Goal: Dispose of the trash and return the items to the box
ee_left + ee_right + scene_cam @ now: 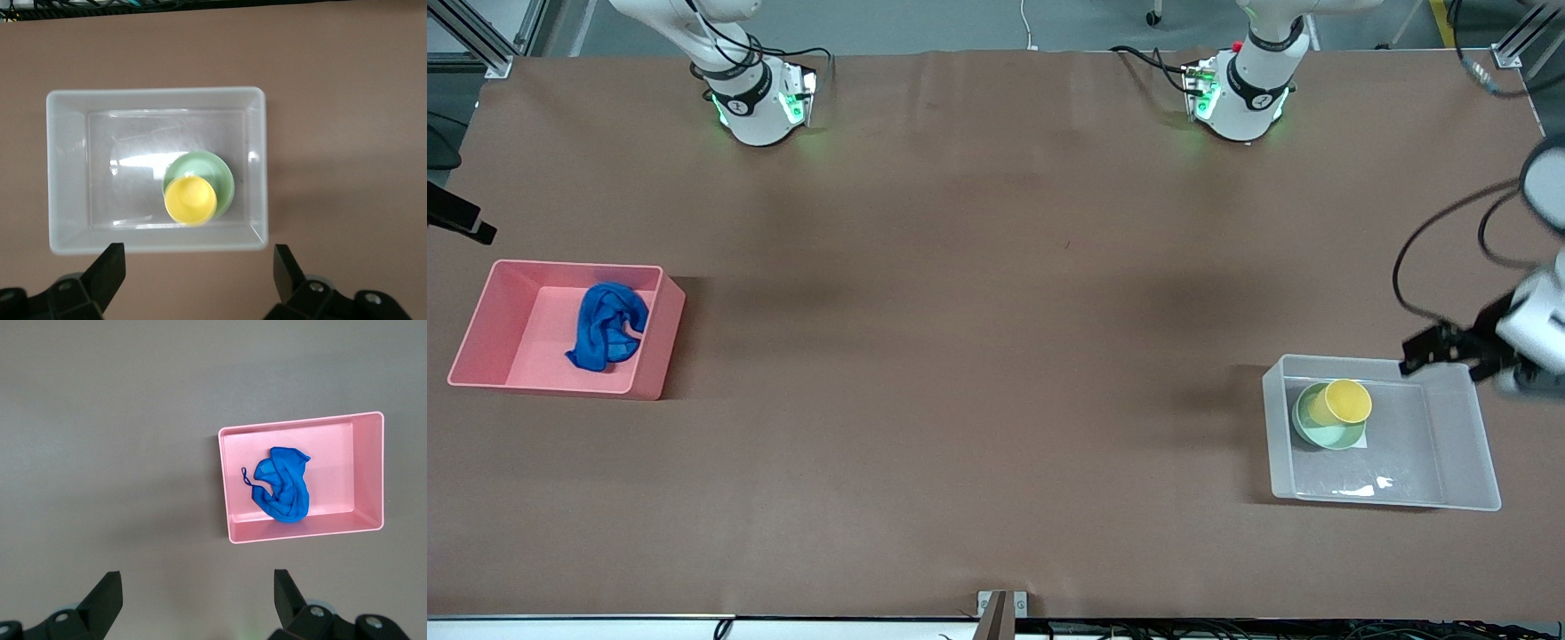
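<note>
The blue rag (607, 326) lies crumpled in the pink bin (660, 351) toward the right arm's end of the table; it also shows in the right wrist view (285, 490). The yellow cup (1348, 401) stands in the mint-green bowl (1312, 425) inside the clear tub (1485, 449). In the left wrist view the cup (191, 199), bowl (217, 175) and tub (67, 173) show too. My left gripper (1449, 354) (198, 257) is open and empty over the table beside the tub's rim. My right gripper (198, 583) is open and empty, high over bare table beside the pink bin (300, 535).
Only a black part of my right gripper (461, 220) shows at the front view's edge, above the pink bin. The two arm bases (756, 98) (1240, 93) stand along the table's edge farthest from the front camera. A brown cloth covers the table.
</note>
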